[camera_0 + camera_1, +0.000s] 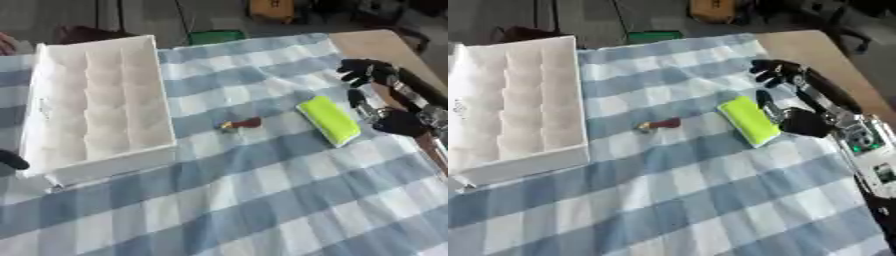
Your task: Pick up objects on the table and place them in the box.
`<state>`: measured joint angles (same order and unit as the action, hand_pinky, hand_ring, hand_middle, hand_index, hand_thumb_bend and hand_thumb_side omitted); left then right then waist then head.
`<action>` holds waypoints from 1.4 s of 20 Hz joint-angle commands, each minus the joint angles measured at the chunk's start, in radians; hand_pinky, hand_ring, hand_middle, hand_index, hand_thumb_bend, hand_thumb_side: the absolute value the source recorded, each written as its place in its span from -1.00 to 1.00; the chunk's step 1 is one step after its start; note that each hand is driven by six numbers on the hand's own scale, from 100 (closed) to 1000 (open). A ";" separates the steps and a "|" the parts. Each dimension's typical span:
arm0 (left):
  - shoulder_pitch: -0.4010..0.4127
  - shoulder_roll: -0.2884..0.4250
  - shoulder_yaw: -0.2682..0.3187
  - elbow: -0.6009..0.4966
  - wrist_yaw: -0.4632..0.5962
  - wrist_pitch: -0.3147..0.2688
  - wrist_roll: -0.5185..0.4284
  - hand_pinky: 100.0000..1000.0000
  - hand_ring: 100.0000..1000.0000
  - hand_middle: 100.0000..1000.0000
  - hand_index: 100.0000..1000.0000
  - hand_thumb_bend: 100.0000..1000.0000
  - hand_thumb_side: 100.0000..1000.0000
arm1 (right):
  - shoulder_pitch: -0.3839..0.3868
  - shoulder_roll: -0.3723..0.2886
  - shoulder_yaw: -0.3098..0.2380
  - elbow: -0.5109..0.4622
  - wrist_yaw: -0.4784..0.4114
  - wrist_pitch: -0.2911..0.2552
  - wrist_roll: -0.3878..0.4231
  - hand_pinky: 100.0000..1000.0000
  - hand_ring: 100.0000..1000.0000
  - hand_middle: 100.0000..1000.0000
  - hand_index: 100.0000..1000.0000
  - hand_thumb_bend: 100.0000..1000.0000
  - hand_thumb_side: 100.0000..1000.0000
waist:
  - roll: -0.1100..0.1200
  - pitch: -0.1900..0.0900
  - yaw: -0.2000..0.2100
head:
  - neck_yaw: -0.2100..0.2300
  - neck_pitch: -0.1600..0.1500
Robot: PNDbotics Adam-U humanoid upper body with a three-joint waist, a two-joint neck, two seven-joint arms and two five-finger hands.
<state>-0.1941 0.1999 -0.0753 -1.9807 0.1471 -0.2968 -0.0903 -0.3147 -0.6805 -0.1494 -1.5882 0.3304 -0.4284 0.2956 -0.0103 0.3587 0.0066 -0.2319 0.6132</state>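
Note:
A white box [96, 105] with several compartments lies on the left of the blue checked cloth. A flat yellow-green block [330, 120] rests right of centre. Left of it lies a small dark red thing [242, 123] with a yellow end. My right hand [374, 95] hovers just right of the yellow-green block, fingers spread and relaxed, holding nothing. Only a dark tip of my left hand [11, 160] shows at the left edge, beside the box.
The bare wooden table [381, 45] shows past the cloth at the upper right. A green thing [215, 36] and dark gear stand on the floor beyond the table's far edge.

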 commanded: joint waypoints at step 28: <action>-0.007 0.001 -0.001 -0.019 -0.006 0.006 -0.018 -0.17 1.00 0.96 0.60 -0.75 0.43 | -0.172 -0.089 0.098 0.365 0.619 -0.143 -0.141 1.00 1.00 0.99 1.00 -1.00 0.84 | -0.011 -0.023 0.018 | -0.024 0.002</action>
<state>-0.1933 0.1999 -0.0764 -1.9807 0.1430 -0.2903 -0.1049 -0.4724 -0.7269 -0.0493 -1.2181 0.9198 -0.5535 0.1417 -0.0204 0.3587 0.0253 -0.2528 0.6154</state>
